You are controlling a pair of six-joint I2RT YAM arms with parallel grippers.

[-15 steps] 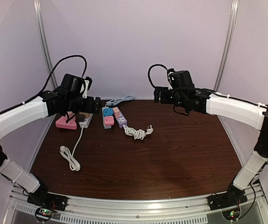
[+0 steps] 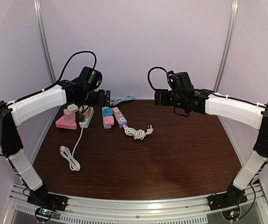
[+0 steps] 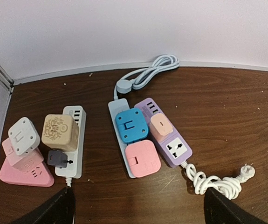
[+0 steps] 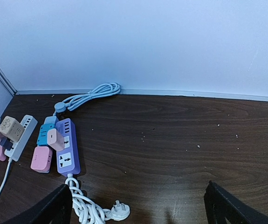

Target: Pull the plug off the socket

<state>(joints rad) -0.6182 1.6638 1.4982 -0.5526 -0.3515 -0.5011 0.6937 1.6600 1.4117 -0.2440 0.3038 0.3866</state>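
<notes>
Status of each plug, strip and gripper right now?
Left gripper, open.
Right gripper, open.
Grey plug, seated in white strip.
Beige adapter, seated in white strip.
Blue adapter, plugged into blue strip.
Pink adapter, plugged into blue strip.
Peach adapter, plugged into purple strip.
Purple strip's cord, coiled, unplugged.

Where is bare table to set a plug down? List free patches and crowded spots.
Free: the broad table right of the purple strip, out to the back wall; also the near half, in front of the coiled white cords. Crowded: the far-left corner, packed with socket strips.
</notes>
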